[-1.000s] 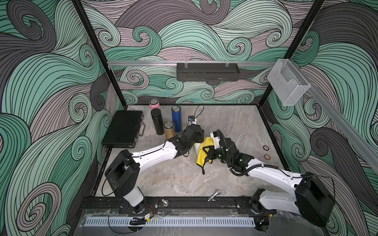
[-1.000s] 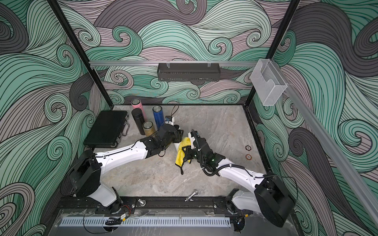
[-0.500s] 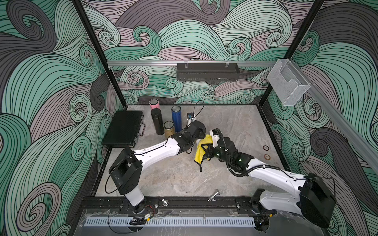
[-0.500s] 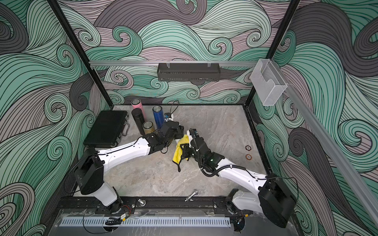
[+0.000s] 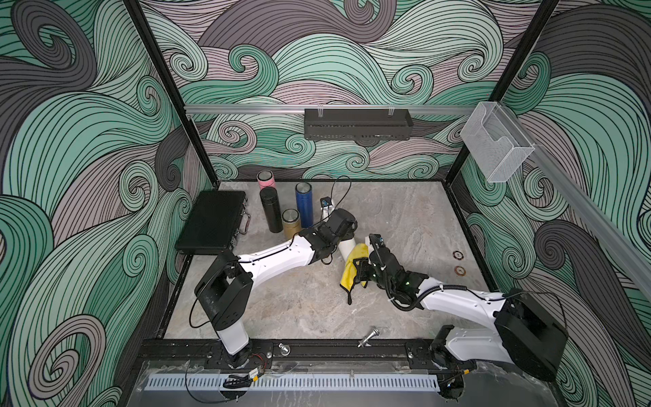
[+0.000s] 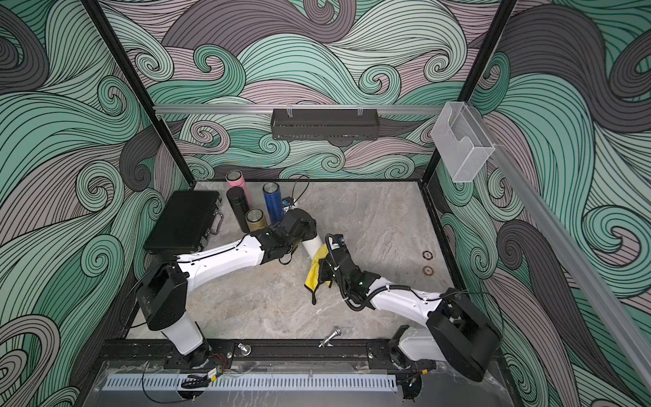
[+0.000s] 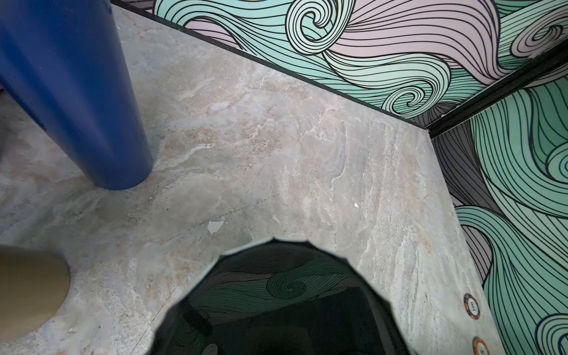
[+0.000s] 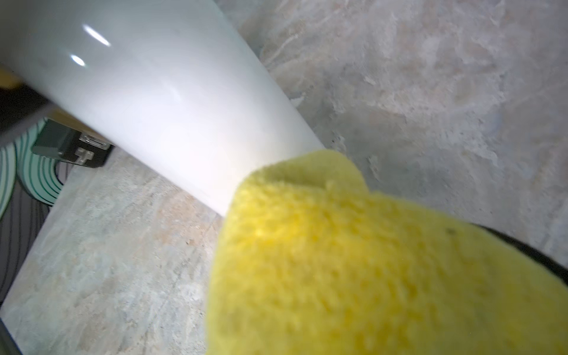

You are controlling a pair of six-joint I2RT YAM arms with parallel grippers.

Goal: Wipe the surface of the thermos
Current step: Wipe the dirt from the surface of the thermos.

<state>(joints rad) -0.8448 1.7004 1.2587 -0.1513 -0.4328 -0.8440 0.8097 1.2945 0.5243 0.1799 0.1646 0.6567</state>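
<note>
A white thermos (image 5: pixel 347 248) and yellow cloth (image 5: pixel 354 268) against the grey-beige marbled tabletop (image 5: pixel 405 218). At the thermos's ten o'clock: a blue flask (image 5: pixel 304 209), a black flask (image 5: pixel 272 213), a gold flask (image 5: pixel 291 227) and a pink flask (image 5: pixel 266 181). Teal, mauve and charcoal waves cover the walls (image 5: pixel 352 53).

Both top views look down from high front over my whole table (image 5: pixel 405 218) (image 6: pixel 370 218); wrist cams close, same marble.

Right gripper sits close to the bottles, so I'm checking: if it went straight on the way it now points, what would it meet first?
Most likely the white thermos: the yellow cloth it grips lies against the thermos's side, and nothing else shows between them.
</note>
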